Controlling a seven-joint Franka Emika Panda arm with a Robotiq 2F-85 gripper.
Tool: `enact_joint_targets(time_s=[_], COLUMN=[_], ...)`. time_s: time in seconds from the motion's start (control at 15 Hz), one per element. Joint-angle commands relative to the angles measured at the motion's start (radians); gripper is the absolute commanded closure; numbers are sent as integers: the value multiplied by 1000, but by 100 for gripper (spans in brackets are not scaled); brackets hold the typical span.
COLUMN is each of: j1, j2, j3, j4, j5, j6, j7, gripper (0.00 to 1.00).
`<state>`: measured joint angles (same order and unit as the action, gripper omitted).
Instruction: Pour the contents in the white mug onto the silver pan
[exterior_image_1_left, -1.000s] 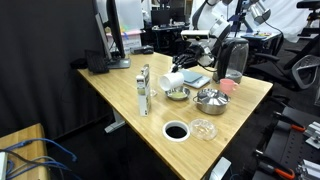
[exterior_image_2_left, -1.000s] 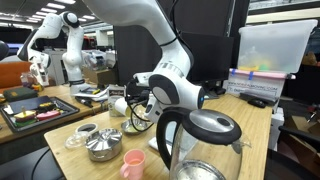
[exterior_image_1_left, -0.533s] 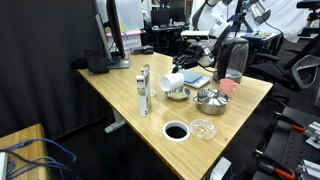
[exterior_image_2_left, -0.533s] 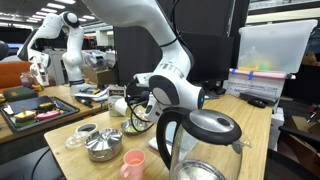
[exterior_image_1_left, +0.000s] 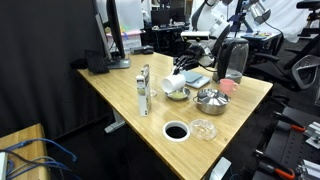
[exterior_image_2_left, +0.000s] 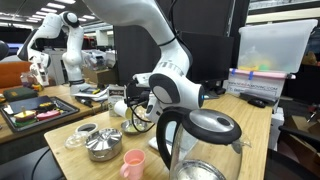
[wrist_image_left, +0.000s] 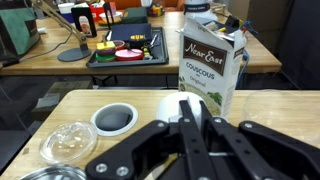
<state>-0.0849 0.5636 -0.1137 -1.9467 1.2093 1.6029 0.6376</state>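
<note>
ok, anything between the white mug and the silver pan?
Nothing visible. The claw holds the white mug tipped just above the silver bowl; the silver pan sits beside the bowl, out of the pour path.

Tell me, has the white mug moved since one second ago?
No, not visibly. In an exterior view the white mug has stayed at about the same height, judged against the upright carton beside it.

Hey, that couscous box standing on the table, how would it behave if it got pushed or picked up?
The couscous box is tall, narrow and upright, so a push near its top would probably tip it. It looks like thin cardboard, so it is likely light and easily dented by a hard squeeze. Its top seems opened, so tipping might spill grains.
</note>
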Motion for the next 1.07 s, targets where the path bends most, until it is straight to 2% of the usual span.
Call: enact_joint_targets(time_s=[0.0, 0.4, 0.73, 1.0], j1=[39, 89, 161, 223], j2=[-28, -63, -126, -203], j3=[-13, -4, 11, 57], j4=[1, 6, -21, -91], j5=[-67, -181, -343, -464], j6=[47, 107, 273, 361], j7=[-7, -11, -24, -31], gripper=[98, 98, 98, 98])
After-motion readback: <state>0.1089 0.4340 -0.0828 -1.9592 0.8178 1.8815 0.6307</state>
